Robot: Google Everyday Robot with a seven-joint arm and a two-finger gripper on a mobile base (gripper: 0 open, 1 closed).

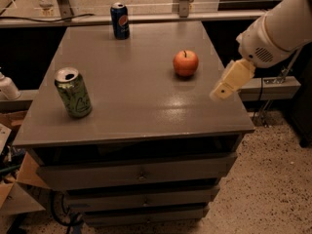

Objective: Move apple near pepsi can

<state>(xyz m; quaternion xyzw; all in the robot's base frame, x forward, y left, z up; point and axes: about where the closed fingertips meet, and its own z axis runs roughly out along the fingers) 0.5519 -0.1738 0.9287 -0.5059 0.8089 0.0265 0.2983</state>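
The apple (pixel 185 63), red-orange with a short dark stem, sits on the right half of the grey cabinet top (pixel 136 96). The pepsi can (pixel 120 20), dark blue with a round logo, stands upright at the far edge, left of centre. My gripper (pixel 225 84), cream-coloured, hangs from the white arm above the cabinet's right edge, to the right of the apple and a little nearer, not touching it. It holds nothing that I can see.
A green can (pixel 73 92) with scribbled markings stands open-topped near the front left of the top. The cabinet has drawers (pixel 139 174) below. A window ledge with cables runs behind. Boxes and clutter lie on the floor at left.
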